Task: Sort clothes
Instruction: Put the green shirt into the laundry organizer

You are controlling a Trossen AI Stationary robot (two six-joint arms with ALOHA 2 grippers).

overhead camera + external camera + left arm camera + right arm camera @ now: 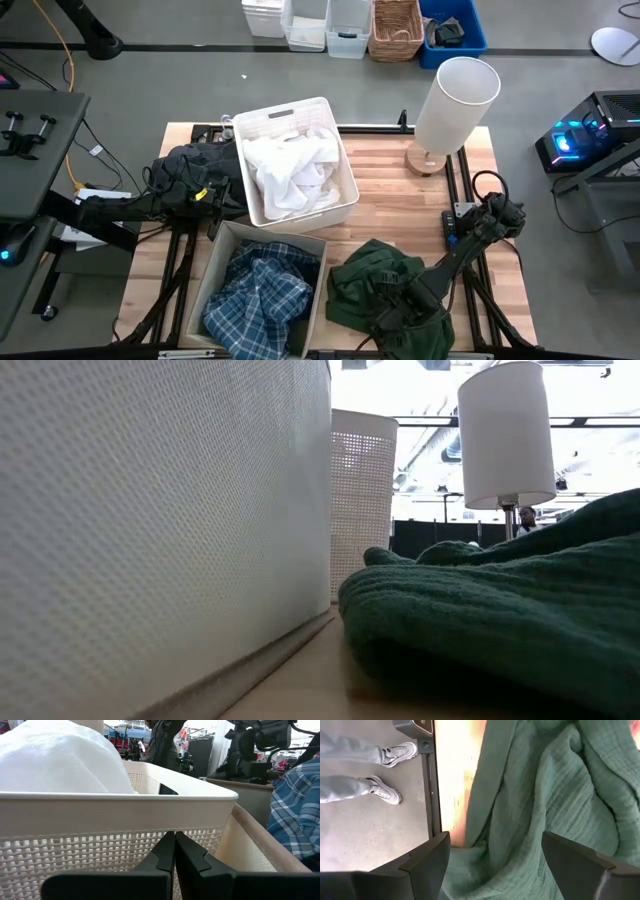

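Note:
A dark green garment (385,290) lies bunched on the table near its front edge; it also shows in the low view (500,610). My right gripper (400,305) is open over it, fingers pointing down on either side of its folds (540,795). White clothes (290,165) fill the white slotted basket (290,108). A blue-and-white plaid shirt (255,295) lies in the fabric bin (215,250). Black clothes (195,165) are heaped at the table's left. My left gripper (213,197) is shut and empty, its tips (175,836) just short of the basket's wall (100,860).
A tall white lamp (455,100) stands at the table's far right corner. The basket and the bin stand close together left of centre. Bare wood lies between the basket, the lamp and the green garment. A person's feet (385,790) stand beside the table's front edge.

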